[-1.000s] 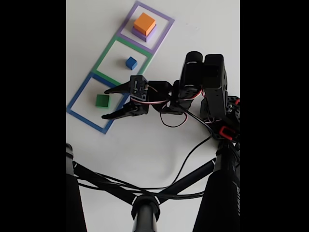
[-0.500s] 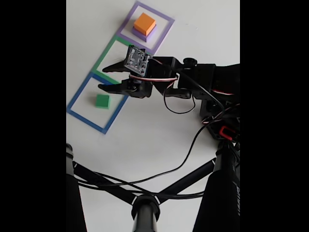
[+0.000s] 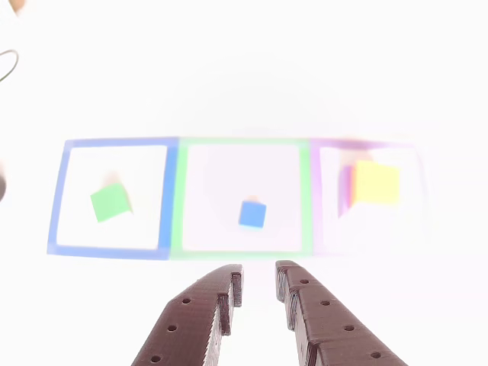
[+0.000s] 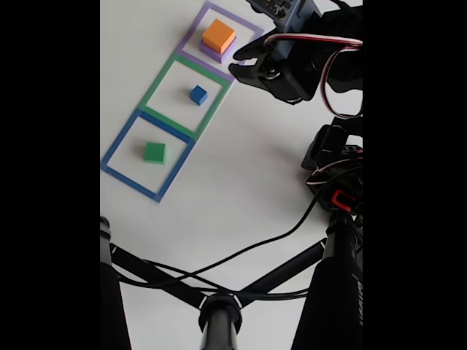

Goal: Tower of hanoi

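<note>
Fixed view: my hand (image 4: 235, 62) empty, fingers slightly apart, above bench beside orange cube (image 4: 218, 34) stacked on purple cube (image 4: 228, 52). Cubes look light, rigid; I'd pinch flat opposite sides.

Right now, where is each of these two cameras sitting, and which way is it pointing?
Other view: seemingly rides behind the gripper, looking forward and down past its two brown fingers at three outlined squares in a row.
Fixed view: stands above the white table, looking down; the arm's black body and cables enter from the right.
Shared: both show the green cube in the blue outline, the blue cube in the green outline, and the orange cube stacked on the purple cube.
</note>
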Available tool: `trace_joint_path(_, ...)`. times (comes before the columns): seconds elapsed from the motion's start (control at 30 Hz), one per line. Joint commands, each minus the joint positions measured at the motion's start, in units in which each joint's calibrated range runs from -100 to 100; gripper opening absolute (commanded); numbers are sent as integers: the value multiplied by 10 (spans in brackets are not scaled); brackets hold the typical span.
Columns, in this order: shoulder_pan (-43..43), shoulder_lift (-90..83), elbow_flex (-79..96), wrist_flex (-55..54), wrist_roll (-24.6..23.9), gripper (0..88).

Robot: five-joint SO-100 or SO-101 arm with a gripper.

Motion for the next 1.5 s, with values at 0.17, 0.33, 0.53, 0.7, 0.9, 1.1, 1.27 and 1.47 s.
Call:
trace_joint_path(0.17, 58, 5, -66, 61, 0, 21)
trace_joint_path(0.33, 66, -9, -41, 61, 0, 45)
trace_joint_path(0.53, 81, -38, 68, -9, 0, 181)
trace_joint_path(0.7, 98, -76, 211, -126, 0, 266)
trace_joint_path(0.9, 108, -124, 370, -239, 0, 320)
trace_joint_path(1.1, 90, -172, 547, -411, 0, 333)
trace_joint_path(1.27, 83, -172, 682, -601, 0, 349)
trace_joint_path(1.47, 76, -140, 755, -714, 0, 359)
